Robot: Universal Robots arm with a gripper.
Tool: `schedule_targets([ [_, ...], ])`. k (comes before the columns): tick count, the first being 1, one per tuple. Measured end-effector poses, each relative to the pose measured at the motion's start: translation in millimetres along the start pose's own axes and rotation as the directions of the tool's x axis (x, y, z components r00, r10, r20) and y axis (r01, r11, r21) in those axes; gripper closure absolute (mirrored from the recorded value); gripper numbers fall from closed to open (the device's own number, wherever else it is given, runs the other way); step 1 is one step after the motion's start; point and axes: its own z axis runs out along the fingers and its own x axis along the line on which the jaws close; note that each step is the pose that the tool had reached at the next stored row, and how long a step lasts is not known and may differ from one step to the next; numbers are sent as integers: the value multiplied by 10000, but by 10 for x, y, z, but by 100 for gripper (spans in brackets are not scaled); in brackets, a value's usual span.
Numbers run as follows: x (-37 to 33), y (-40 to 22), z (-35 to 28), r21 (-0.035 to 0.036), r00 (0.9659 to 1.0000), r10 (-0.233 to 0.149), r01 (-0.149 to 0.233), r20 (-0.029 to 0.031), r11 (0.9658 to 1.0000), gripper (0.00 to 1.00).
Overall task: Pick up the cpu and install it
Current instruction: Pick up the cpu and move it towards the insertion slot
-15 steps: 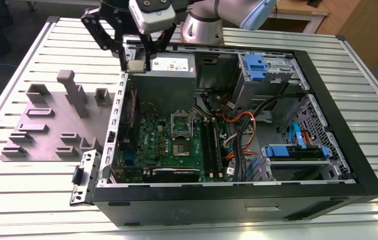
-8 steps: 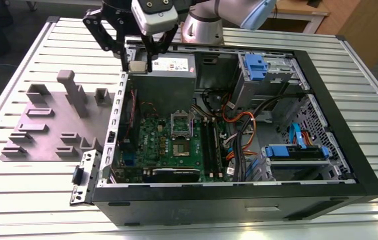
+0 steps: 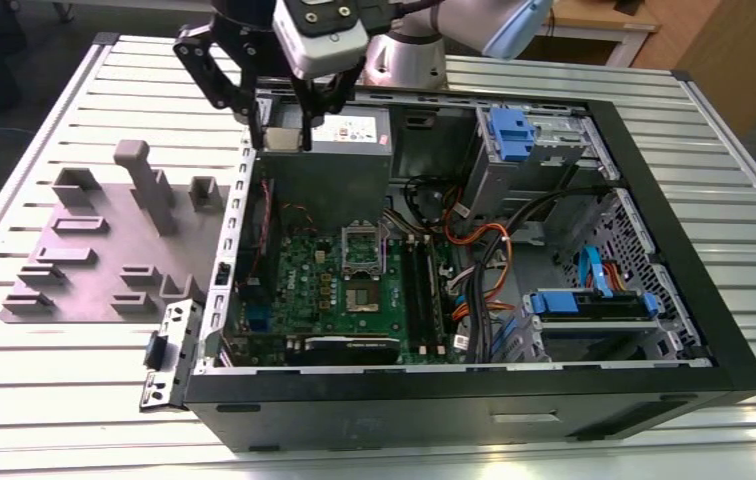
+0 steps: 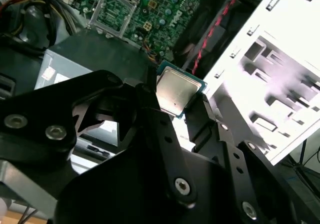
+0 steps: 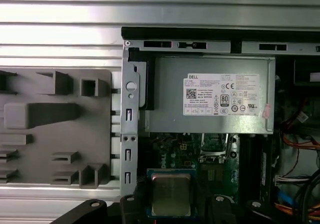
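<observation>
Progress so far: got pickup done, had cpu (image 4: 176,90) pinched in end effector (image 4: 176,104), hovering above power supply (image 5: 210,96). Hadn't installed it yet, lol; left socket (image 3: 362,290) just beside power supply looking empty, bracket (image 3: 358,240) flipped up.

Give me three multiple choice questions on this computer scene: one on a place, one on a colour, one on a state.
1. The small square silver-topped cpu is: A in the socket; B held in the end effector; C on the table.
2. The flat circuit board is: A green; B red; C white.
3. The black metal computer case is: A closed; B open-sided; C upside down.
Answers: B, the end effector clamps it; A, it shows green; B, its insides lie exposed.
</observation>
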Motion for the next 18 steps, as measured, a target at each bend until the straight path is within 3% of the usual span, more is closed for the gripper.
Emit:
schedule_targets([
  [4,-162,-4,0,0,10000,0,0,-2,10000,53],
  [13,-204,-125,2,0,10000,38,-38,-3,10000,53],
  [18,-353,-133,2,1,10000,46,-46,-4,10000,53],
])
